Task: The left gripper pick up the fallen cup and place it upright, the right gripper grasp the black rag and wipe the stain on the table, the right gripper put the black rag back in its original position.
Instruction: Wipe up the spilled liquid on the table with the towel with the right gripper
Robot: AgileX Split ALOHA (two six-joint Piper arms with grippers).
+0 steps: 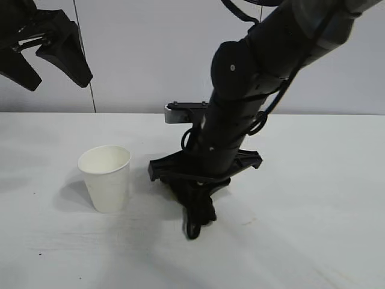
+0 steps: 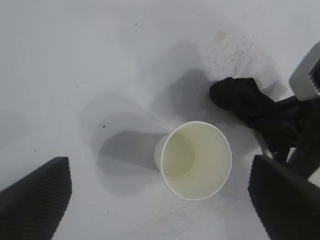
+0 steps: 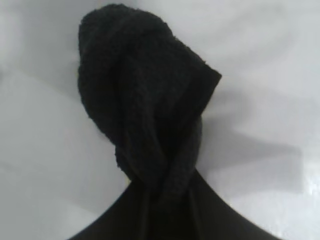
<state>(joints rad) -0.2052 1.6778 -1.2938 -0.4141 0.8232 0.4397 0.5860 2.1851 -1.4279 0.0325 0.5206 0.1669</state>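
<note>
Bright, even overhead light on the white surface (image 1: 313, 198). Soft grey shadows spread beside the cup (image 1: 106, 177) and under the right end effector (image 1: 195, 220). The black rag (image 3: 142, 100) looks slightly blurred up close, detail lost in darkness.

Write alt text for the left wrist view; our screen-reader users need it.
An upright white cup stands on the white table below the open left gripper's fingers. Beside it, the right gripper holds a black rag against the tabletop.
</note>
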